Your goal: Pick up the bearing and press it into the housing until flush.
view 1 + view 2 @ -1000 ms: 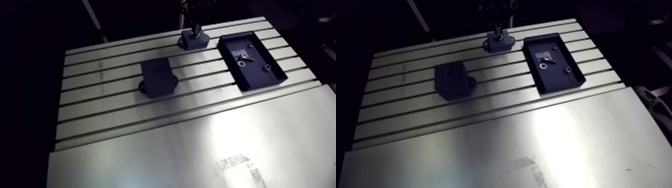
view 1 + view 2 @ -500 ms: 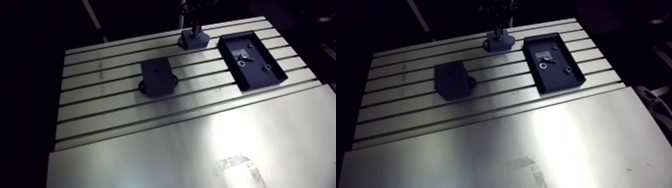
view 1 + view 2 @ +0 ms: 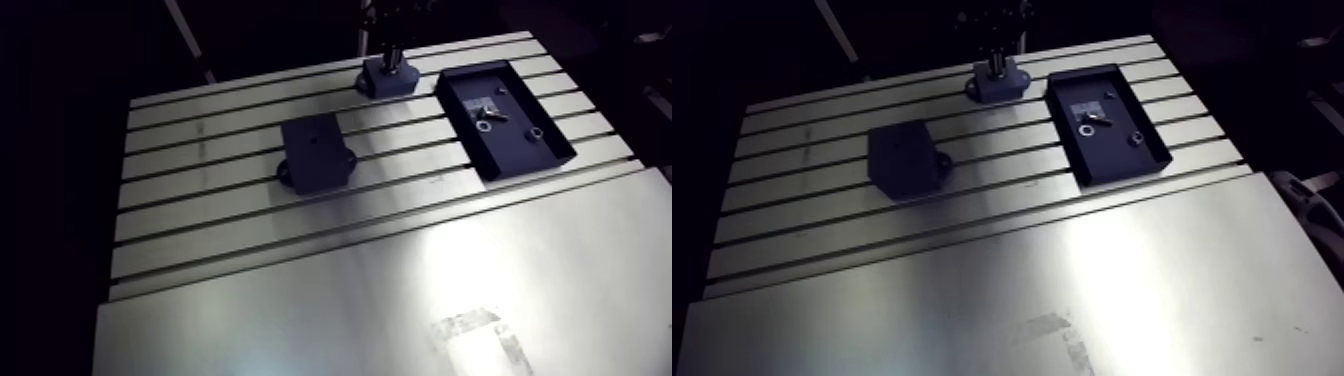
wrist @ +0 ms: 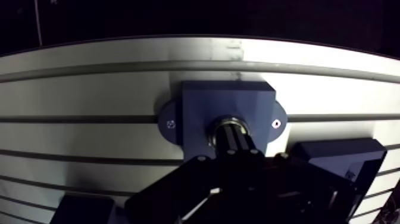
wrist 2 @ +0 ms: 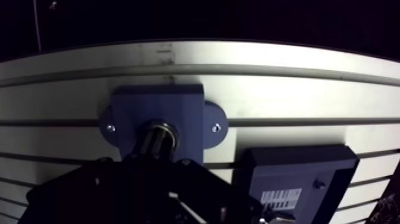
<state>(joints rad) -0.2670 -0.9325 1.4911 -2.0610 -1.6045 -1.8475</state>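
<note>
1. Fingers (image 4: 238, 143) appear clamped on the bearing (image 4: 229, 124), which sits directly under them at the middle of the top face of the housing (image 4: 202, 101).
2. Across the bench (image 3: 200, 215), left to right in the arm view: a dark block (image 3: 318, 155), the housing, a tray (image 3: 520, 155) of small parts (image 3: 485, 115).
3. I read the bearing's axis as upright, in line with the fingers; my next push should run straight down.

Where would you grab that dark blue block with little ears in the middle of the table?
Probably from straight above, closing on the two plain upright sides of the dark blue block. Its ears stick out low on the other two sides, and nothing stands over its flat top.
</note>
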